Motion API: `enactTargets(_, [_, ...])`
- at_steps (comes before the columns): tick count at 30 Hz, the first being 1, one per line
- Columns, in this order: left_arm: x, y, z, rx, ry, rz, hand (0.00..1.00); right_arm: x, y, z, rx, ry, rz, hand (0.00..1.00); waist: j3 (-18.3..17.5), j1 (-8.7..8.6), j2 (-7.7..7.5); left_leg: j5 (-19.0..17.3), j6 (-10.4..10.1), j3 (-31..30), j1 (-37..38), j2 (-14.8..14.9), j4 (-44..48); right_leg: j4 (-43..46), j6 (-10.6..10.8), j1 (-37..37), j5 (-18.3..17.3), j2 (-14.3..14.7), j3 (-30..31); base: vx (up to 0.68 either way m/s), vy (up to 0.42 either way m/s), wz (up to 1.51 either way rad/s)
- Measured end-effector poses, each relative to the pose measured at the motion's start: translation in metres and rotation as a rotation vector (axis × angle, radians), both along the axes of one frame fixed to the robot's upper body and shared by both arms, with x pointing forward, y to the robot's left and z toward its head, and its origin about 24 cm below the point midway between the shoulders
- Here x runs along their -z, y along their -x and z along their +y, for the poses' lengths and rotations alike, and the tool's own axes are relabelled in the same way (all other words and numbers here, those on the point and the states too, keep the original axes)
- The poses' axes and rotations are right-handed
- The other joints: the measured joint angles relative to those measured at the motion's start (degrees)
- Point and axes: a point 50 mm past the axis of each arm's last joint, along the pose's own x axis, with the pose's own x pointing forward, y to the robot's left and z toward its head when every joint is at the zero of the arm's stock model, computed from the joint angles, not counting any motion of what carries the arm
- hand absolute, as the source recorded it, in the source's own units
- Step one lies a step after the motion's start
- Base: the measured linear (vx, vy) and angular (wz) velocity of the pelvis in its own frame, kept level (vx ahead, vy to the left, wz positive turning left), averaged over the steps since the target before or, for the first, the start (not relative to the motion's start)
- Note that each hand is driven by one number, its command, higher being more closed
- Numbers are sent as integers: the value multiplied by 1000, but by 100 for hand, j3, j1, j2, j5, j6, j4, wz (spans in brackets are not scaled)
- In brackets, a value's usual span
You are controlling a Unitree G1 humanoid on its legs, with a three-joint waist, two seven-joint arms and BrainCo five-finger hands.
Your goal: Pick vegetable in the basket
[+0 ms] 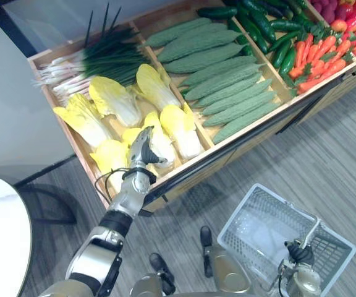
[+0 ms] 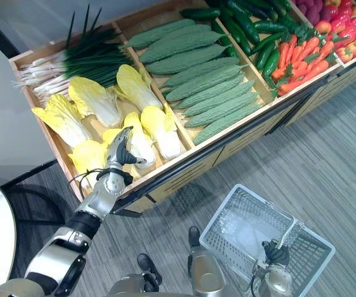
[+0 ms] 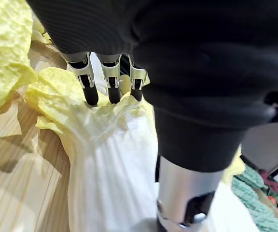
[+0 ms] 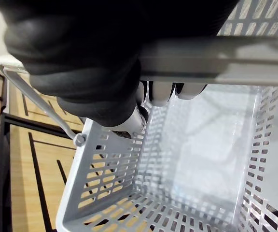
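Wooden crate — cabbage lengthwise front-to-back, leafy end away; left hand fingers straight on leaves — right hand clasps basket handle

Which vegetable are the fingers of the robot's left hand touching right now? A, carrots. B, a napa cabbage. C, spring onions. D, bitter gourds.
B: the left hand has its fingers resting on the leafy end of a yellow napa cabbage, as its wrist view shows.
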Motion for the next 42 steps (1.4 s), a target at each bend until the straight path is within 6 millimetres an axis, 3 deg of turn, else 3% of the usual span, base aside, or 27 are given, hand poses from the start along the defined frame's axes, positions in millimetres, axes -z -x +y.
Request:
enactTargets(1, [-7, -4, 1, -9, -32, -19, 100, -4, -3, 1, -10, 6, -24, 100, 78, -3, 3, -15, 16, 7, -16, 8, 18, 42, 3, -39, -2, -4, 23, -43, 11, -6])
enactTargets(7, [-13, -10, 3, -44, -95, -24, 100, -7, -9, 6, -27, -9, -66, 100, 232, 0, -11, -164, 13, 2, -93, 75, 243, 118, 17, -64, -13, -8, 55, -56, 6, -2])
enactTargets(17, [-19, -9, 7, -60, -53, -26, 100, -7, -9, 6, -14, -21, -73, 100, 274, 8, 37, -127, 26, -181, -45, 36, 205, 88, 39, 63, -31, -45, -102, 19, 5, 7])
enactTargets(24, [-7, 25, -3, 1, 86, -80, 100, -6, -8, 5, 1, -20, -69, 100, 306, 28, 95, -122, 31, -327, 264, -97, 79, -86, 81, 455, -58, -103, -173, 38, 39, 8])
enactTargets(28, [-1, 50, -2, -14, 204, -112, 100, -4, -3, 4, 9, -9, -46, 100, 280, 174, 153, -124, 31, -363, 497, -113, -47, -141, 99, 672, -69, -94, -192, -4, 2, 2])
enactTargets(31, [1, 63, -1, -34, 282, -129, 100, -3, 1, 0, 27, -3, -29, 100, 234, 178, 228, -124, 32, -464, 566, -131, -108, -191, 117, 817, -82, -105, -272, -14, 10, 15])
enactTargets(37, [4, 78, 1, -51, 389, -166, 100, -2, 5, -5, 45, 0, -4, 100, 64, 306, 418, -120, 35, -498, 649, -173, -137, -198, 136, 892, -98, -101, -294, 4, 2, 2])
enactTargets(38, [19, 90, 5, -69, 387, -118, 100, 3, 10, -4, 45, 0, 29, 100, -220, 311, 395, -109, 48, -506, 752, -192, -266, -288, 138, 1011, -98, -90, -298, 0, 0, 0])
enactTargets(39, [19, 90, 5, -69, 387, -120, 0, 3, 10, -4, 44, 0, 29, 100, -227, 320, 384, -108, 50, -511, 763, -195, -268, -288, 138, 1023, -98, -96, -300, 0, 0, 0])
enactTargets(42, [21, 91, 6, -72, 384, -114, 0, 3, 10, -4, 43, 0, 28, 100, -237, 322, 372, -104, 55, -513, 799, -195, -289, -290, 139, 1038, -99, -101, -299, 0, 0, 0])
